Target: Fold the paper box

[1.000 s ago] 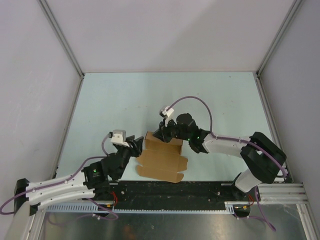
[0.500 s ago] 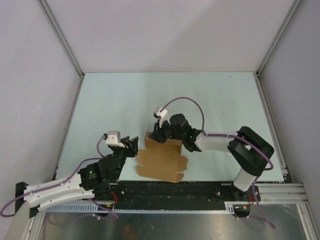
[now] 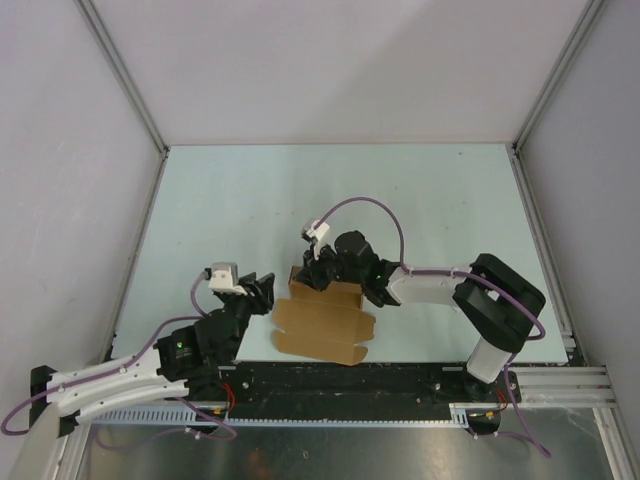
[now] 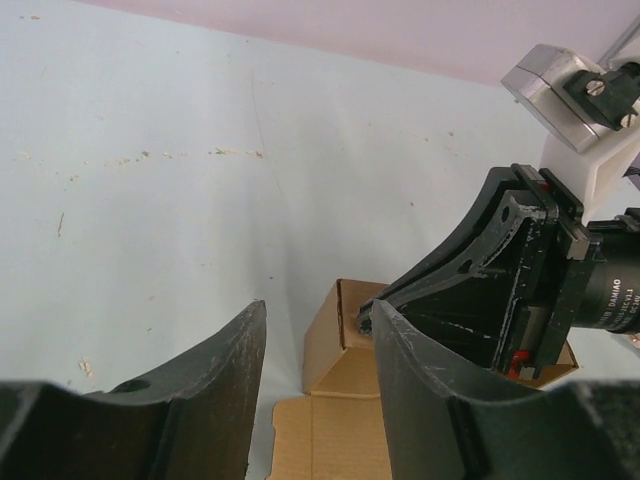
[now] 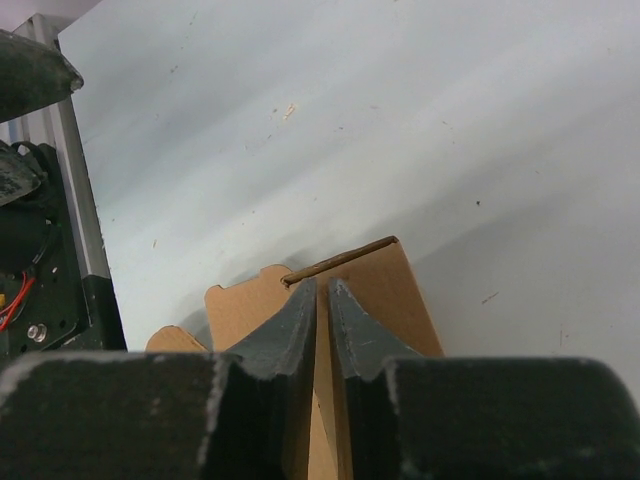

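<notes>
paper box [image 3: 322, 325]: a brown cardboard mailer on the pale blue-green table [image 3: 220, 210]. it sits near the front edge, between the two arms.
box layout: most of the sheet lies flat, with its tabbed flaps toward the arm bases. the far panel [image 5: 390, 285] stands up from the sheet.
box corner: in the left wrist view a short side wall is folded up at the left end of the raised panel.
right gripper [image 3: 316, 272]: it reaches in from the right side of the table and sits on the top edge of the raised panel.
right gripper opening: the fingers are nearly pressed together, with only a thin slit between them. the panel's top edge runs straight into that slit, with one finger on each face of the cardboard, so the gripper pinches the panel.
left gripper [image 3: 262, 291]: it is just beside the left edge of the box, well above the table and pointing toward the box.
left gripper opening: the fingers [image 4: 205, 400] are spread well apart with nothing between them. they hold nothing, and no contact with the cardboard shows.
seen through the left gap: the folded box corner, with the right gripper's dark fingers on it.
grippers to each other: near, not touching.
table surface: faint scuffs and small specks.
</notes>
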Controlling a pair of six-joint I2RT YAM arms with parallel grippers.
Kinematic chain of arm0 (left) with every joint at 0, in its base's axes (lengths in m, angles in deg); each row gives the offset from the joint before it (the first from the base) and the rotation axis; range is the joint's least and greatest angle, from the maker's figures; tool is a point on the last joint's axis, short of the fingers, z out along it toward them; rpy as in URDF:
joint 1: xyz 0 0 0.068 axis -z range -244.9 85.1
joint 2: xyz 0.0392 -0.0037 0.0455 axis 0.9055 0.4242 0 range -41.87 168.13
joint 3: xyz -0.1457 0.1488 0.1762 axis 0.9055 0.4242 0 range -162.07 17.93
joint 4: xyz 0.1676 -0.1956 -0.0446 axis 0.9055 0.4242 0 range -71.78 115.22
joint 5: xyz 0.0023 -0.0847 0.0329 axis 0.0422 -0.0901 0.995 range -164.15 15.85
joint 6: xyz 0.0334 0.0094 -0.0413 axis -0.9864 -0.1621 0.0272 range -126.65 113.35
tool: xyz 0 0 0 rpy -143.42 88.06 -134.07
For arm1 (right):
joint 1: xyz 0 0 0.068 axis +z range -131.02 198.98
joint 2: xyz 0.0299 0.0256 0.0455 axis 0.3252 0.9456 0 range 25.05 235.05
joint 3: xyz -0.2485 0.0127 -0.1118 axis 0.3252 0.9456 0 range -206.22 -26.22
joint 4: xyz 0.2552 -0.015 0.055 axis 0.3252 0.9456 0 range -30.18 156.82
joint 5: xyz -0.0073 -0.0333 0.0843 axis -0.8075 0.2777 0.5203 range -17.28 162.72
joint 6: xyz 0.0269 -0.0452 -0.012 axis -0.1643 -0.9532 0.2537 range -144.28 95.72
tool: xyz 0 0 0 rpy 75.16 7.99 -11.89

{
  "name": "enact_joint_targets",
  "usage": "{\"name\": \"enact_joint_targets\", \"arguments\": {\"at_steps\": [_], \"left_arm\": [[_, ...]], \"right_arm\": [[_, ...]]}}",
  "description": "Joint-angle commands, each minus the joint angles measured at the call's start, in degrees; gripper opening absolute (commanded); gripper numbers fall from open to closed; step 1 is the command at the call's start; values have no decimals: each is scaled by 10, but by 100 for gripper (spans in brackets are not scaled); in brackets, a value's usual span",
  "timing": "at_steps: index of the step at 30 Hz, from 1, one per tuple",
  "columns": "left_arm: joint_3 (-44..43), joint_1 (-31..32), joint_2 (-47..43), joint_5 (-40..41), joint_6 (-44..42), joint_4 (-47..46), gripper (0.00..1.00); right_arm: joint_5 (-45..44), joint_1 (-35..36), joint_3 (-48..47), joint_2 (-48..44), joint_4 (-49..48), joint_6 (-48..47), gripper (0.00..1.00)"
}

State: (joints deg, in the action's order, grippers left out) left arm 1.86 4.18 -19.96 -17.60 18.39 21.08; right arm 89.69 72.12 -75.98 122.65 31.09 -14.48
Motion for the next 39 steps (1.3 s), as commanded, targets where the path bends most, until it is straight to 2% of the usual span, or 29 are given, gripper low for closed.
{"name": "enact_joint_targets", "arguments": {"at_steps": [1, 7, 8, 10, 11, 14, 18, 23, 25, 29, 31, 32, 35, 39], "left_arm": [[-4, -3, 1, 17, 6, 3, 52], [-6, -4, 11, 17, 5, 5, 55], [-10, -4, 14, 17, 5, 5, 57], [-14, -3, 18, 12, 3, 8, 59], [-18, -4, 19, 9, 2, 8, 61], [-27, -3, 30, -3, -5, 12, 64], [-46, -5, 45, -21, -3, 28, 67], [-62, -5, 51, -57, -1, 55, 71], [-78, -7, 54, -70, 6, 72, 72], [-120, -7, 54, -91, 27, 143, 75], [-156, -16, 57, -95, 54, 176, 81], [-170, -20, 60, -99, 62, 214, 83], [-233, -39, 82, -101, 105, 291, 92], [-279, -78, 97, -122, 122, 333, 95]], "right_arm": [[-11, -8, -18, -38, 7, -13, 15], [-19, -27, -18, -114, 47, -9, 22], [-26, -33, -18, -124, 60, -9, 28], [-50, -39, -17, -151, 110, -12, 35], [-55, -46, -18, -173, 127, -20, 42], [-83, -56, -18, -221, 213, -34, 48], [-148, -59, -18, -282, 355, -30, 50], [-167, -39, -18, -337, 455, -53, 57], [-134, -13, -18, -360, 465, -110, 59], [-160, 36, -24, -362, 465, -169, 64], [-213, 85, -24, -337, 459, -223, 64], [-275, 106, -24, -324, 444, -240, 65], [-389, 167, -24, -270, 409, -299, 66], [-441, 188, -24, -218, 352, -346, 66]]}}
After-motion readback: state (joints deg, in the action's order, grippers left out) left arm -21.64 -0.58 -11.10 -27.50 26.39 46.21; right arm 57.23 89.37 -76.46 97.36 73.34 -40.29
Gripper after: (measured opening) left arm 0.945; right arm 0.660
